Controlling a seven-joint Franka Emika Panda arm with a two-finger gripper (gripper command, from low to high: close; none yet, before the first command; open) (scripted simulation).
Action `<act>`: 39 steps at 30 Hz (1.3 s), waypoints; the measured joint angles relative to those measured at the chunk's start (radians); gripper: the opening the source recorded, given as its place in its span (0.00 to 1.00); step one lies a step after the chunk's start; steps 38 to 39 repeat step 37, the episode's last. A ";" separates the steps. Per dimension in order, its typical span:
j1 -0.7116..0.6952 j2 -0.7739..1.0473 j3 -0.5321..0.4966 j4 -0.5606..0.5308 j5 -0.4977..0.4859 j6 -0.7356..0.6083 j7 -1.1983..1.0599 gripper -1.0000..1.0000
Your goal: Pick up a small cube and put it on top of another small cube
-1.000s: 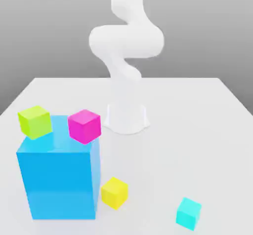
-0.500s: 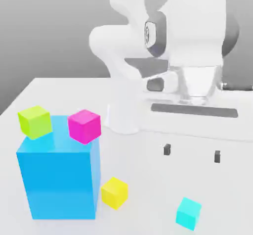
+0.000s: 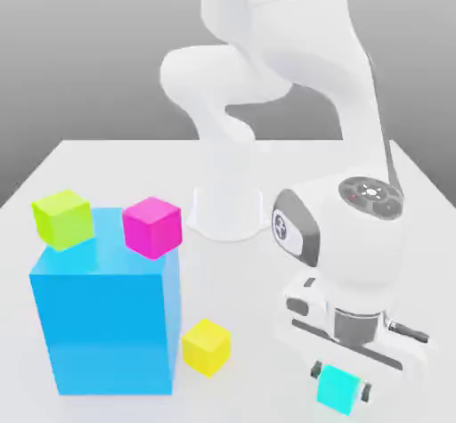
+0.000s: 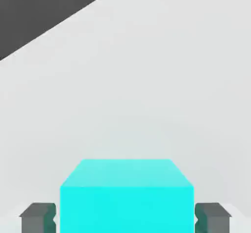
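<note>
One hand pinching one small cube; on the tabletop, one yellow cube and one large blue block bearing one lime cube and one magenta cube.

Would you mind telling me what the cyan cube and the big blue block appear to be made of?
Cyan cube: flat, uniform colour, no grain or gloss, probably matte plastic, though a render leaves it open. Big blue block: same even colour with soft shading, likely matte plastic too.
</note>
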 joint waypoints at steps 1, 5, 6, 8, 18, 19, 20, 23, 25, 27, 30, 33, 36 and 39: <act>0.000 0.000 0.000 0.000 0.000 0.001 0.000 0.00; -0.019 -0.059 0.024 -0.013 0.023 -0.046 -0.018 0.00; -0.026 -0.093 0.035 -0.021 0.037 -0.072 -0.028 0.00; -0.035 -0.158 0.055 -0.033 0.064 -0.127 -0.049 0.00; -0.247 -0.461 -0.066 0.044 0.055 -0.534 -0.329 0.00; -0.273 -0.497 -0.079 0.050 0.057 -0.577 -0.364 0.00; -0.293 -0.533 -0.092 0.056 0.058 -0.620 -0.399 0.00; -0.343 -0.633 -0.151 0.066 0.067 -0.729 -0.496 0.00; -0.380 -0.691 -0.198 0.061 0.081 -0.774 -0.551 0.00; -0.415 -0.748 -0.247 0.054 0.094 -0.815 -0.601 0.00; -0.458 -0.812 -0.311 0.029 0.116 -0.835 -0.656 0.00; -0.468 -0.782 -0.330 -0.038 0.125 -0.732 -0.672 0.00; -0.470 -0.767 -0.333 -0.063 0.126 -0.693 -0.674 1.00; -0.470 -0.767 -0.333 -0.063 0.126 -0.693 -0.674 1.00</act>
